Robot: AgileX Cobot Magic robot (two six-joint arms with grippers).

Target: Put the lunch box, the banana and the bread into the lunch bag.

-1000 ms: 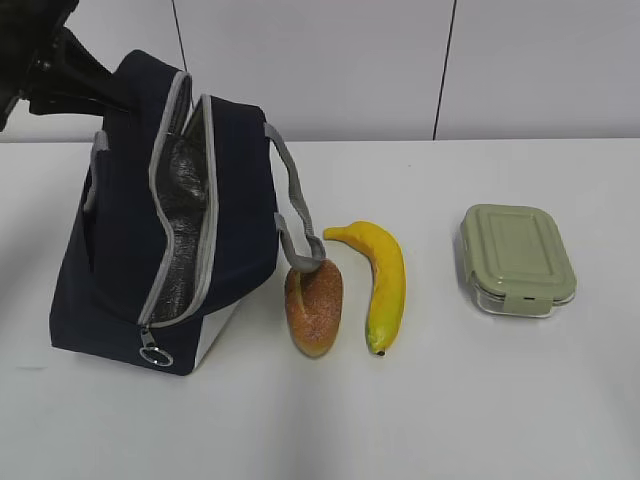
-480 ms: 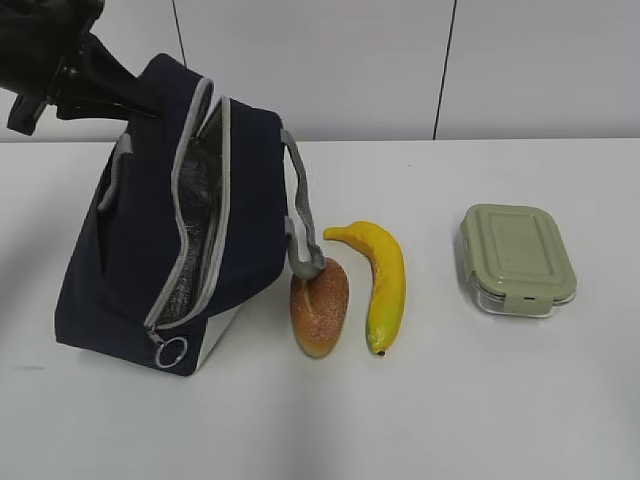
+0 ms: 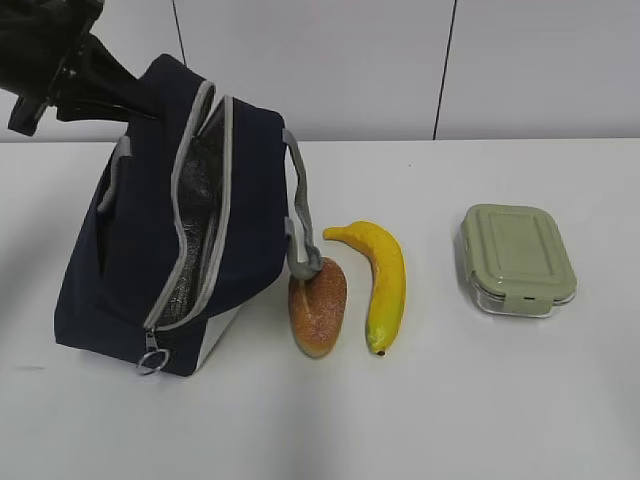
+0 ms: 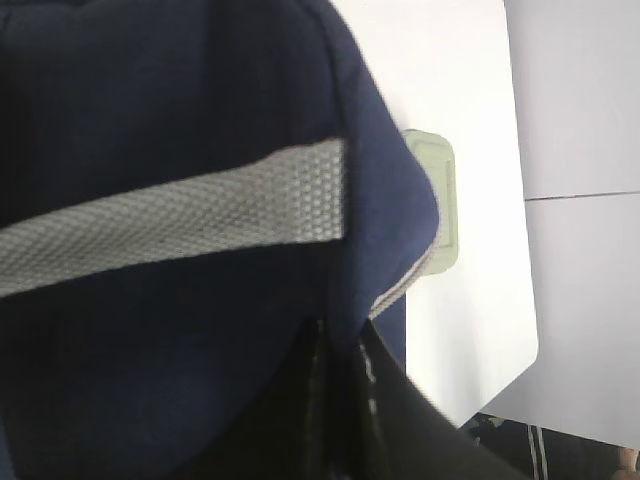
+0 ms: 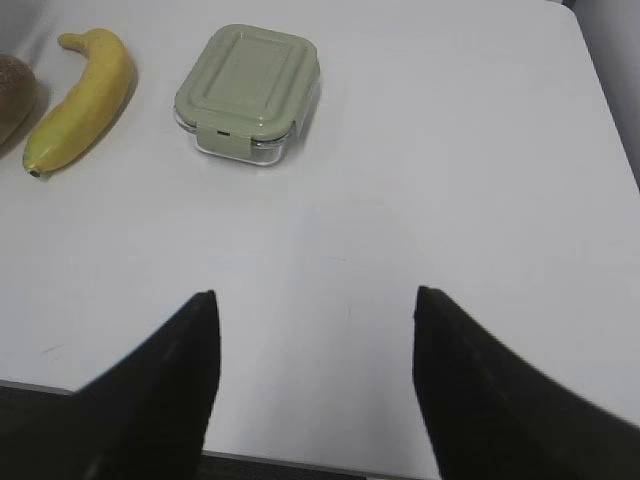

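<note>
The navy lunch bag [image 3: 115, 270] stands tilted on the left, its zipper open and foil lining showing. My left gripper [image 3: 125, 98] is shut on the fabric at the bag's top back edge; in the left wrist view the gripper [image 4: 340, 350] pinches navy cloth below a grey strap [image 4: 180, 225]. The bread [image 3: 317, 305] lies by the bag, with a grey handle [image 3: 303, 255] resting on it. The banana [image 3: 378, 280] lies to its right, then the lunch box [image 3: 517, 258]. My right gripper [image 5: 315, 320] is open and empty above bare table, with the lunch box [image 5: 248, 90] and banana [image 5: 80, 98] ahead at the left.
The white table [image 3: 450, 400] runs to a white panelled wall behind. The metal ring pull [image 3: 150, 362] hangs at the bag's front lower corner. The table's near edge [image 5: 300, 465] shows under my right gripper, and its right edge [image 5: 605, 100] lies beyond.
My left gripper has pulled the bag's top to the right, so the bag stands more upright. The handle has nudged the bread slightly. The ring pull has swung.
</note>
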